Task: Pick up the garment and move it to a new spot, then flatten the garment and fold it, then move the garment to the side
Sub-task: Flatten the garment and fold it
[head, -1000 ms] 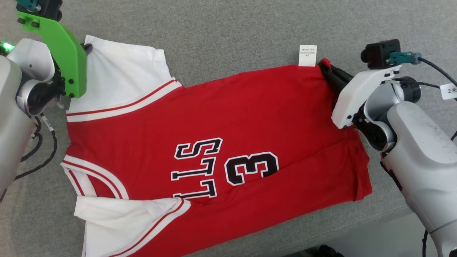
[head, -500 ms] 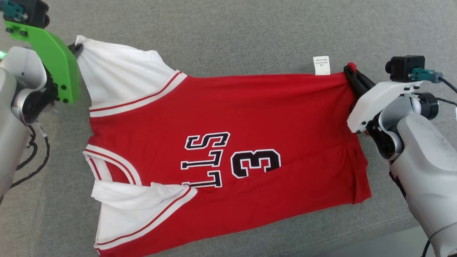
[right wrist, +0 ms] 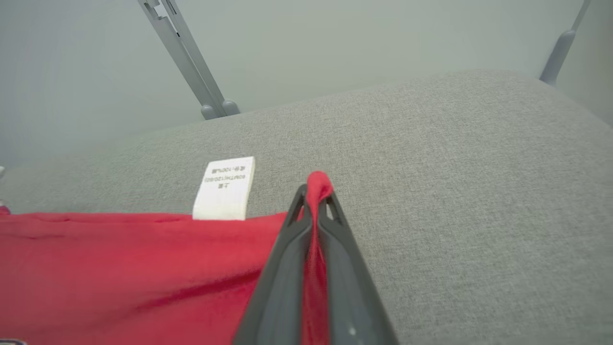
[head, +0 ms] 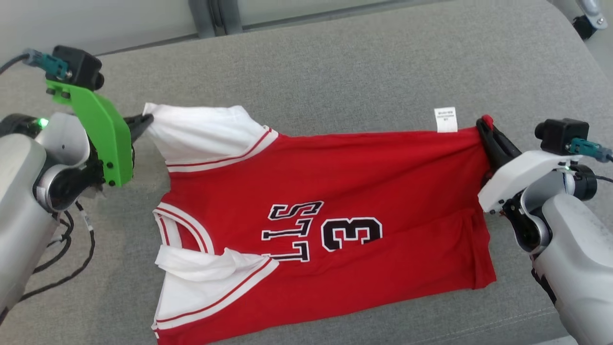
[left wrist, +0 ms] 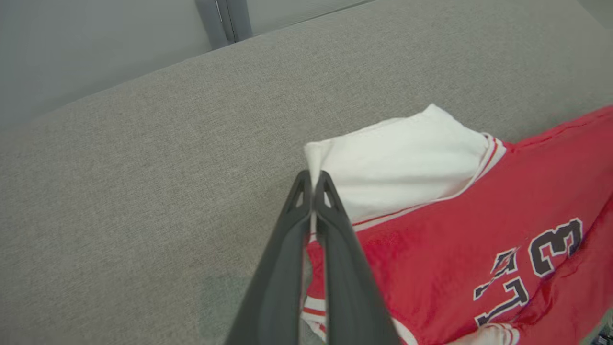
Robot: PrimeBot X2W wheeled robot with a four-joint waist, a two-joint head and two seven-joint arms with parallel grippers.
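Note:
The garment (head: 345,191) is a red jersey with white sleeves, black lettering and a "3", spread across the grey cushion (head: 335,72). My left gripper (head: 147,119) is shut on the tip of the far white sleeve (left wrist: 397,158), seen pinched between its dark fingers (left wrist: 330,230) in the left wrist view. My right gripper (head: 484,123) is shut on the far hem corner (right wrist: 317,184), red cloth poking out between the fingertips. A white care label (right wrist: 224,188) sticks out of the hem beside it. The near sleeve (head: 206,273) lies crumpled.
The cushion's far edge (head: 335,24) meets a pale floor with grey metal legs (head: 215,14). A castor (head: 582,26) stands at the far right. Black cables (head: 72,249) hang from my left arm. The cushion's near edge runs at the lower right (head: 536,326).
Both grippers have lifted the garment's far edge. The head camera has tilted, so the cushion's far edge and the floor now show.

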